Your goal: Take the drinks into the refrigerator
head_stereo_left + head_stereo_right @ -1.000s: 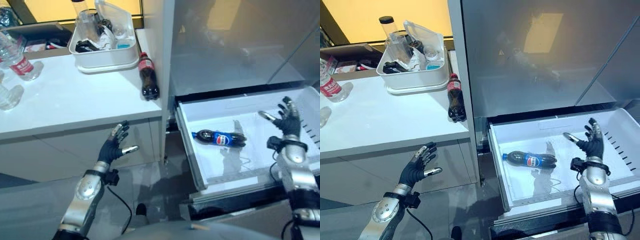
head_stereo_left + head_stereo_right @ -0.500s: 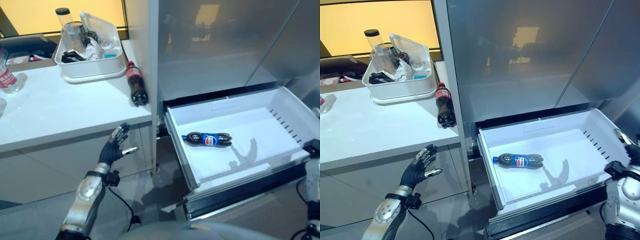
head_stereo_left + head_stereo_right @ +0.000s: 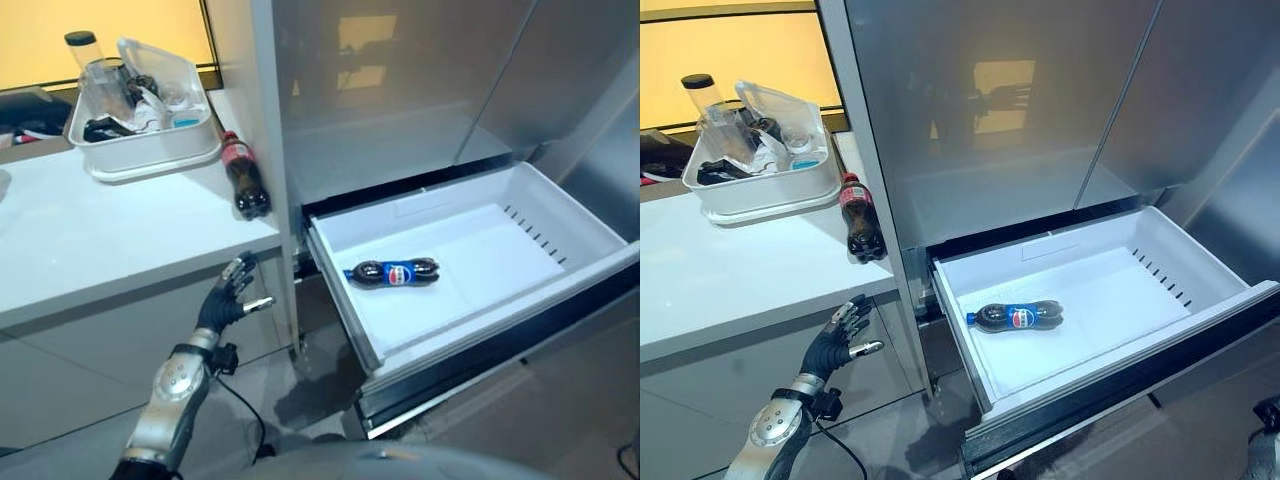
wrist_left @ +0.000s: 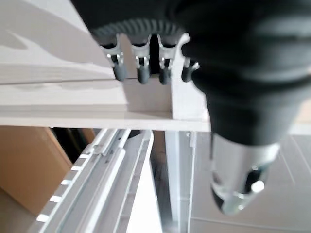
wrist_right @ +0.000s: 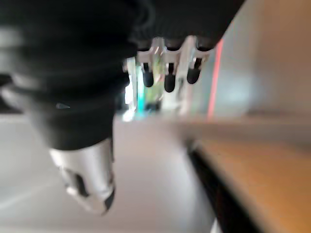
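One drink stowed, one waiting on the counter.

Left hand [image 3: 228,298] fingers spread and empty, low before the cabinet front, below the counter [image 3: 100,240]. Right hand [image 5: 167,73] fingers straight, holding nothing. Cola bottle [image 3: 243,180] on its side at counter edge beside the refrigerator. Blue-label bottle [image 3: 392,273] flat in open drawer [image 3: 560,240], probably left open for next one.

We see the white drawer [image 3: 560,215] pulled wide out with lots of bare floor around the one blue-label bottle [image 3: 392,273], while the fridge's side wall [image 3: 265,150] stands between it and the red-label bottle [image 3: 243,185].
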You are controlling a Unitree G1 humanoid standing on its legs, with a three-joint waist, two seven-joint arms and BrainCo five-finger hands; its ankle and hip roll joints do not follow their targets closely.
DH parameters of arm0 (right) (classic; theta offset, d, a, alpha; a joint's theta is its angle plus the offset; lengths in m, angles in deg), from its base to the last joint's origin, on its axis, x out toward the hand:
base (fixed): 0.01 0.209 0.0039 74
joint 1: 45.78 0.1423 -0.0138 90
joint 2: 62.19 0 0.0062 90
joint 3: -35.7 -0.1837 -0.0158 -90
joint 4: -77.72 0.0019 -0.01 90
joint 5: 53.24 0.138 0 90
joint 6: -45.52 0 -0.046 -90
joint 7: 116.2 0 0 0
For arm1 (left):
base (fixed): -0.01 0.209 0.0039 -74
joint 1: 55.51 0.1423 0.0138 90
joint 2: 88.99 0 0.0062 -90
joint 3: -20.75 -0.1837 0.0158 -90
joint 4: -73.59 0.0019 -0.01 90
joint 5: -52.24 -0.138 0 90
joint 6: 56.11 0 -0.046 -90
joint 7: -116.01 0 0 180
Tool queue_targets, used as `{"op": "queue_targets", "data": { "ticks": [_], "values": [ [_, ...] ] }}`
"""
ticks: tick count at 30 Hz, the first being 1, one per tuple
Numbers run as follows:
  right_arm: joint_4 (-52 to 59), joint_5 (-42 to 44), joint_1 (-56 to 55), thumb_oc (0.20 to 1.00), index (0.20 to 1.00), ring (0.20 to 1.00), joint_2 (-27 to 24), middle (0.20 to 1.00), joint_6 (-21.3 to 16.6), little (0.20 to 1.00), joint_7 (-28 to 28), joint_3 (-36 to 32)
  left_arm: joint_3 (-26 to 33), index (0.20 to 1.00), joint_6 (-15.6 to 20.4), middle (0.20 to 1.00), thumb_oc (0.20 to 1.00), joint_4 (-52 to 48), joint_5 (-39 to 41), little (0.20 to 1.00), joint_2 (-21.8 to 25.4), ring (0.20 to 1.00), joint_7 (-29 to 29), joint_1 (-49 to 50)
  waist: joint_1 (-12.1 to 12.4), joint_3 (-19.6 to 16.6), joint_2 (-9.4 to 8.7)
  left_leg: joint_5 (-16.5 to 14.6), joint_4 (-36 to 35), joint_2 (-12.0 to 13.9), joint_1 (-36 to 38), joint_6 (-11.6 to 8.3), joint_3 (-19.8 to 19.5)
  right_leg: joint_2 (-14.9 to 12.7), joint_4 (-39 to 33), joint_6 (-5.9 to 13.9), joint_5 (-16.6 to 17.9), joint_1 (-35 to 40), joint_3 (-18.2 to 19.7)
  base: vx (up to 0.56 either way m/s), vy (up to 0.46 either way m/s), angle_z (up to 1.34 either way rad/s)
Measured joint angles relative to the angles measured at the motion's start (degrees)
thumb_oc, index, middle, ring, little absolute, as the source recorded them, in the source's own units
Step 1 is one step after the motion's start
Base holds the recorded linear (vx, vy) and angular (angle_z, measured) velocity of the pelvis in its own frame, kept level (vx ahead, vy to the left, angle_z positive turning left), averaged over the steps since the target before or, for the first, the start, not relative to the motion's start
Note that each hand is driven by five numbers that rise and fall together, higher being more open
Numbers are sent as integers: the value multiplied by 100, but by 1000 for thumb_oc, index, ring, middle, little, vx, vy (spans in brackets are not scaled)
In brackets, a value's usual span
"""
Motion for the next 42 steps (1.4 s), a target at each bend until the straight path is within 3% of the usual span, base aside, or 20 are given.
{"op": "queue_targets", "data": {
  "ticks": [2, 3, 4, 6, 10, 15, 19, 24, 28, 33, 37, 42],
  "values": [
    [-565, 99, -96, 1000, 1000, 1000, 0, 1000, 59, 1000, 4, -5, 0, 1000, -4, 1000, 1000, 10, -2, 1000, 7, 1000, 0, 12, -5, 3, 16, -21, 0, -2, -3, 25, 11, -3, 0, 0, 0, -15, 4, -15, -3, -5],
    [-800, 88, -68, 868, 868, 868, -36, 868, 94, 868, 29, 28, -1, 1000, -5, 1000, 1000, 11, -3, 1000, 8, 1000, 5, 6, -1, 2, 18, -26, 0, -1, -3, 26, 14, -4, 0, 1, 0, -13, 3, -23, -6, -4],
    [-1188, 82, -135, 200, 200, 200, -49, 200, 217, 200, 62, 29, -1, 1000, -4, 1000, 1000, 10, -12, 1000, 8, 1000, 16, 5, -1, -1, 23, -27, -1, -1, -2, 26, 15, -4, 0, 1, 0, -14, 3, 0, 0, 0],
    [-1967, -217, -143, 200, 200, 200, -174, 200, 434, 200, 124, 365, -9, 1000, -5, 1000, 1000, 12, -64, 1000, 17, 1000, 64, 5, 11, 1, 23, -29, 0, 0, -5, 25, 15, -4, 1, 3, -1, -17, 0, 0, 0, 0],
    [-2201, -1145, -224, 200, 200, 200, -184, 200, 963, 200, 286, 1051, -74, 1000, -3, 1000, 1000, 4, -64, 1000, 244, 1000, 298, 47, 2, 49, 108, -36, -4, 1, -1, 26, 18, -29, -2, 3, -1, -11, -8, 0, 0, 0],
    [-2129, -1964, -11, 200, 200, 200, 28, 200, 1158, 200, 519, 1927, -153, 1000, -3, 1000, 1000, 6, -55, 1000, 215, 1000, 461, 114, 40, 93, 213, -42, -3, 19, 1, 19, 12, -14, -3, 0, -1, 2, -14, 0, 0, 0],
    [-968, -2853, 75, 200, 200, 200, 98, 200, 1252, 200, 634, 2738, -179, 1000, -2, 1000, 1000, 10, -62, 1000, 207, 1000, 506, 250, 37, 122, 300, -20, 4, 32, 27, -14, 14, 26, -3, -7, 5, 21, -15, 0, 0, 0],
    [-342, -3534, 247, 200, 200, 200, 62, 200, 1501, 200, 630, 2999, -154, 1000, 54, 1000, 1000, 6, -176, 1000, 236, 1000, 487, 336, 248, 133, 318, -17, 5, 39, 51, -15, -1, 25, -3, -27, 18, 73, -41, 9, -5, 3],
    [-66, -3940, 466, 200, 200, 200, -8, 200, 1617, 200, 628, 3357, -348, 1000, 63, 1000, 1000, 36, -333, 1000, 254, 1000, 493, 269, 159, 189, 241, -46, -7, 42, 77, 13, 4, 16, -4, -5, 1, 116, -35, 9, -3, -4],
    [93, -4225, 821, 200, 200, 200, -234, 200, 1660, 200, 693, 3758, -655, 1000, 64, 1000, 1000, 188, -624, 1000, 318, 1000, 507, 141, 176, 189, 267, -55, -8, 79, 69, 7, 2, 33, -5, -18, -3, 109, -33, 0, 0, 0],
    [203, -4374, 1629, 200, 200, 200, -731, 200, 1801, 200, 909, 4514, -996, 1000, 67, 1000, 1000, 169, -759, 1000, 602, 1000, 613, 162, 180, 184, 345, -26, -2, 81, -16, 17, 0, 42, -5, -62, 34, -8, -28, 1, 0, -1],
    [274, -4434, 2870, 200, 200, 200, -863, 200, 1765, 200, 1013, 5269, -1111, 1000, 65, 1000, 1000, 167, -833, 1000, 684, 1000, 680, 133, 283, 187, 420, 25, 12, 79, -101, -24, 4, 42, -5, -67, 57, -100, -22, -42, 7, 0]
  ]
}}
